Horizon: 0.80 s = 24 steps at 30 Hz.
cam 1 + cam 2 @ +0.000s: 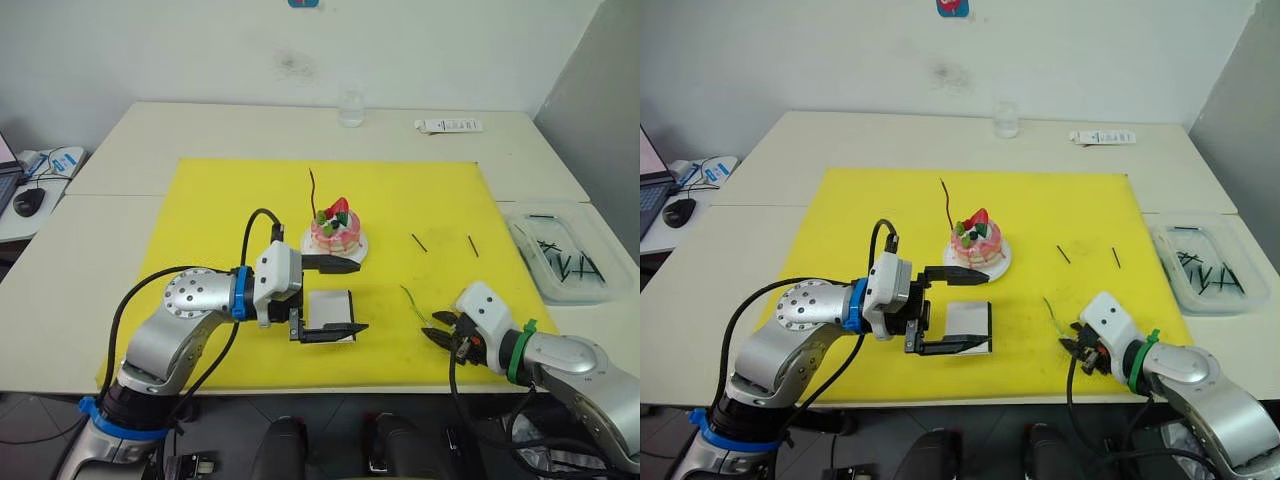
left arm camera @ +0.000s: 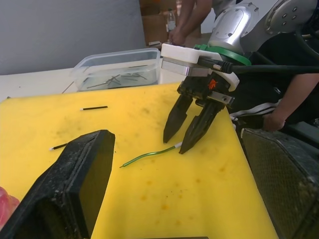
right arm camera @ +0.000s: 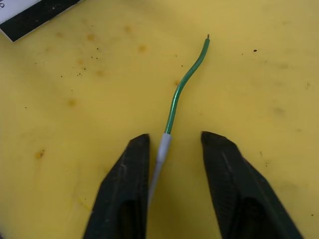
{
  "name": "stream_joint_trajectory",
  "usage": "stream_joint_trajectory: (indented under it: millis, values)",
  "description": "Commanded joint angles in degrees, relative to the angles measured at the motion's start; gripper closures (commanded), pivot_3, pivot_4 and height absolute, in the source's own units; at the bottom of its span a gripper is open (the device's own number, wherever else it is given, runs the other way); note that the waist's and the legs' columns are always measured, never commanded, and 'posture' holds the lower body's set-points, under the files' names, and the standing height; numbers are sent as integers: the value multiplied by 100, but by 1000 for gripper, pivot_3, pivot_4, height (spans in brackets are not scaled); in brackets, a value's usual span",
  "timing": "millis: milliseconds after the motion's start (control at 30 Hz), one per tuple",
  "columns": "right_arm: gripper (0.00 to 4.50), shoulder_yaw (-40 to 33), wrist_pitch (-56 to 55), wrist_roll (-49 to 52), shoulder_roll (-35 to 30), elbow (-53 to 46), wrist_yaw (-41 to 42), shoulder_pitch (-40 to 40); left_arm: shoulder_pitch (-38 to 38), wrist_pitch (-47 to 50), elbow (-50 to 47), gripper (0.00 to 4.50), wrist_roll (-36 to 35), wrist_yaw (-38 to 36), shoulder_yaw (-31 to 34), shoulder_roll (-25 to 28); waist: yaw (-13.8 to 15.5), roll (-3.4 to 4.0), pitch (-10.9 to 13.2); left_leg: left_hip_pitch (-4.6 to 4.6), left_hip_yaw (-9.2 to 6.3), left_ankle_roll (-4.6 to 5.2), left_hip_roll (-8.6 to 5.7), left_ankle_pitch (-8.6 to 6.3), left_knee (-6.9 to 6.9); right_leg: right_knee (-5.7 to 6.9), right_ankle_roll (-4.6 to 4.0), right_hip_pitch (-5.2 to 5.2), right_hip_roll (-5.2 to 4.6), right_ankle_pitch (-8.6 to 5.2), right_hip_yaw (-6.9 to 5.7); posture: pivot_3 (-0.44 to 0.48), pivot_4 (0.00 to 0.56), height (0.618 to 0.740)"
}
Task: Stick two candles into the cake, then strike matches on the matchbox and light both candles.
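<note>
Straddling the pale end of the green candle, the right gripper has its two black fingers apart, one on each side of the white tip, which lies close against one finger; whether it touches cannot be told. The candle lies flat on the yellow mat, its green length curving away from the fingers toward the mat's middle.

The left gripper hangs with its fingers spread wide, one near the cake's plate and the other over the near edge of the matchbox, which lies flat on the mat between them, just in front of the cake. The cake sits on its small white plate near the mat's centre, and the red candle stands upright in it on the robot's left side of the strawberry.

Two matches lie on the mat to the right of the cake, well apart from the grippers. Beyond the mat's right edge a clear plastic tray holds more dark sticks. A glass stands at the table's far side.
</note>
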Motion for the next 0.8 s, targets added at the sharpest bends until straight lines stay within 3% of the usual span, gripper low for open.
stream_joint_trajectory:
  millis: [33,67,233,467,633,800]
  values:
    - [4304,-154,-12,7,-134,-67,112,75,-59,-1,-126,17,-74,118,-6,-119,1,0,0,0,0,0,0,0,0,0,0,1,0,0,0,0,150,740]
    - [4484,-232,-18,30,-211,-87,189,126,-33,-14,-147,17,-56,141,-50,-164,1,0,0,0,0,0,0,0,0,0,0,1,0,0,0,0,150,740]
    - [4484,-894,-242,103,-836,72,810,354,42,-67,-200,17,-5,116,-264,-322,16,0,-1,-2,2,0,-2,0,2,-4,1,3,-3,0,3,0,150,740]
    - [4484,-2255,-1282,-17,-1916,991,2423,1216,-211,18,-169,17,210,37,-651,-322,44,0,-1,0,2,0,-9,0,5,-4,0,6,-2,0,-1,0,150,740]
    - [4484,-2976,-2520,-202,-2139,1898,3570,1871,-161,51,-359,17,189,82,-803,-442,51,1,-2,0,3,0,-7,0,4,-4,-1,7,3,-1,0,0,150,740]
    - [4484,-3001,-3296,-535,-2212,2575,3999,2054,-212,56,-438,17,360,223,-921,-460,33,3,-2,5,3,0,-5,0,5,0,-1,7,9,-1,1,0,150,740]
